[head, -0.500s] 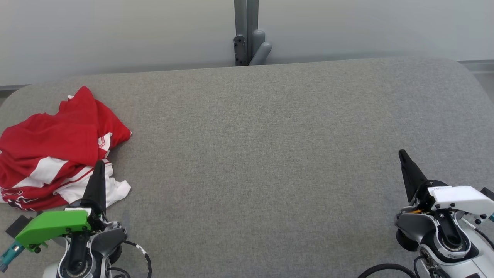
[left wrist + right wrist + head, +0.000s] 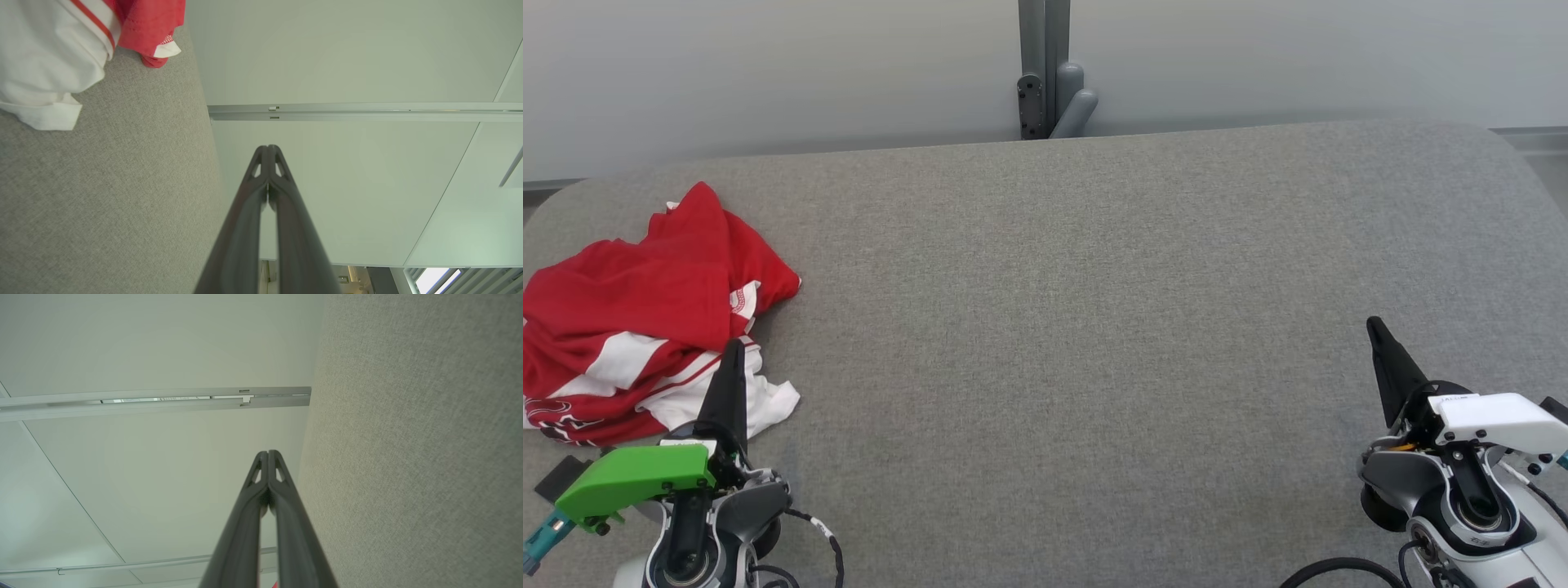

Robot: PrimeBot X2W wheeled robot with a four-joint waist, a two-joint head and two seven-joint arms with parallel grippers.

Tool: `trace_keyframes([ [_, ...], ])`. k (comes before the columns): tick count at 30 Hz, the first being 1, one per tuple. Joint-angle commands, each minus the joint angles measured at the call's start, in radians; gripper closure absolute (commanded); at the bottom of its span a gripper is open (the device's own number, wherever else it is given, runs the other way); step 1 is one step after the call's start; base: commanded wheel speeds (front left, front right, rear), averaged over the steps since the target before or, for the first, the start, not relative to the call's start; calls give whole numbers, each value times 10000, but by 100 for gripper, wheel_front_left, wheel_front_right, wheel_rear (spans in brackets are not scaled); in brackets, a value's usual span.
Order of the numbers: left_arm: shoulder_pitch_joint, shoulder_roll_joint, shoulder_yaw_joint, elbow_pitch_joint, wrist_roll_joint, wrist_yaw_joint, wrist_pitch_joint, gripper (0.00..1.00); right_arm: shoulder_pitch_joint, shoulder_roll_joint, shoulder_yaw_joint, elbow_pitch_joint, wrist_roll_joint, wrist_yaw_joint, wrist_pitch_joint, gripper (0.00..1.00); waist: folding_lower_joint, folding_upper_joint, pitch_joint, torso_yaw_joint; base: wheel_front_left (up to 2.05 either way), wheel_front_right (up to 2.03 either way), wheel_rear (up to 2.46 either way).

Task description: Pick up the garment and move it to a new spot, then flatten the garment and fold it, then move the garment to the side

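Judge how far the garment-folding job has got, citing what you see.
Done: nothing; the red-and-white garment lies crumpled on the table, far left. In hand: nothing; left end effector and right end effector are shut and empty. Left: picking up, moving, flattening, folding, setting aside.

A crumpled red-and-white garment point(image 2: 645, 322) lies heaped at the grey table's point(image 2: 1078, 327) left edge.

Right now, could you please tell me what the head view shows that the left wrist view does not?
The head view adds the shut right gripper at its lower right, and the whole crumpled red-and-white garment at the left end of the grey table. The left wrist view adds what looks like a bright window in its lower right corner. Both share part of the garment, the table, and the left gripper, shut and holding nothing.
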Motion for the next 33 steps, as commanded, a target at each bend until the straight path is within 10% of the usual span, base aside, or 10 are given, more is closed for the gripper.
trace_keyframes([
  [1,-74,67,-3,-42,8,5,-14,100,13,-61,21,-31,44,0,-20,100,0,0,0,0,0,0,0],
  [33,-74,67,-3,-42,9,5,-14,100,10,-80,45,-41,66,0,-46,100,0,0,0,0,0,0,0],
])
